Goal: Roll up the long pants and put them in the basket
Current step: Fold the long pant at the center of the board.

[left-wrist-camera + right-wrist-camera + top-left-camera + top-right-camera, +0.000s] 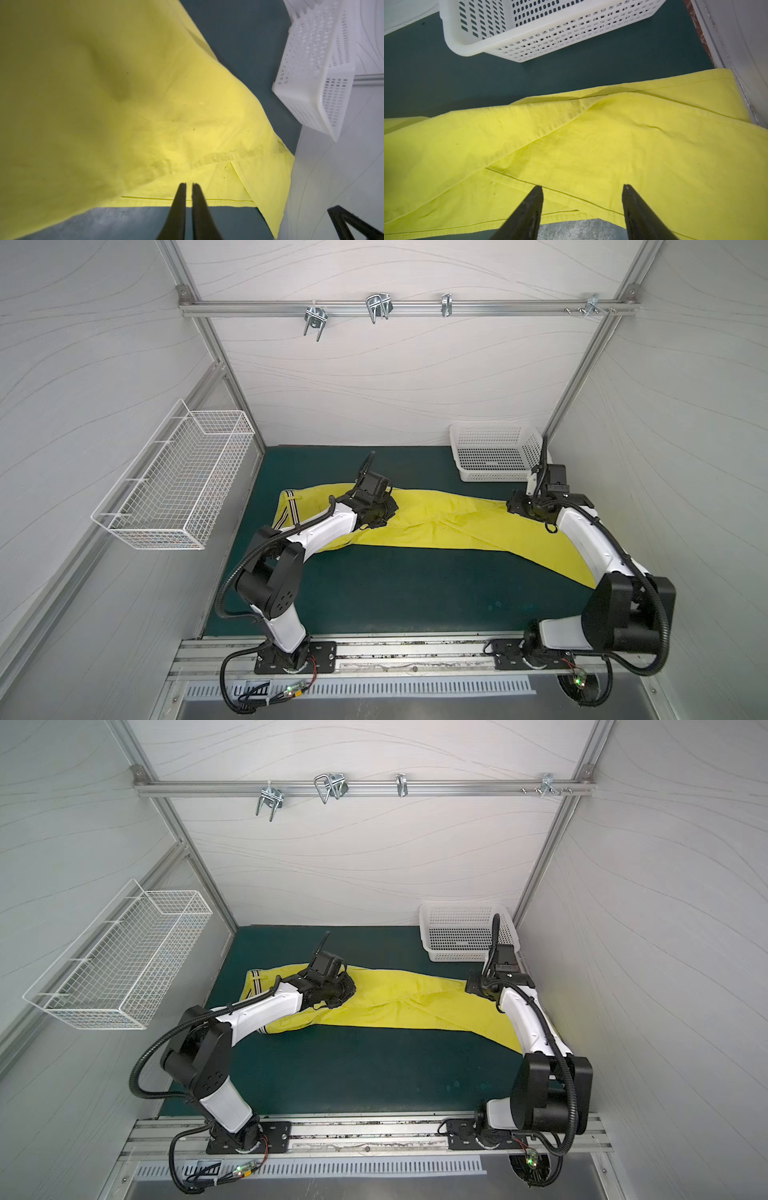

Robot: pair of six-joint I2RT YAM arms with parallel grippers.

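The long pants (436,518) (399,994) lie spread flat across the dark green mat, bright yellow-green. The striped waistband (286,510) is at the left and the legs run out to the right. My left gripper (384,512) (189,184) hovers over the hip area. Its fingers stand almost together with only a thin slit, and I see no cloth between them. My right gripper (517,506) (582,186) is open over the far leg near its hem, where the legs of the pants (591,145) overlap. The near leg's end is hidden under the right arm.
A white plastic basket (494,452) (550,41) stands at the back right, just behind the right gripper. A white wire basket (174,481) hangs on the left wall. Metal hooks (378,306) hang from the rail above. Bare green mat (395,593) lies in front of the pants.
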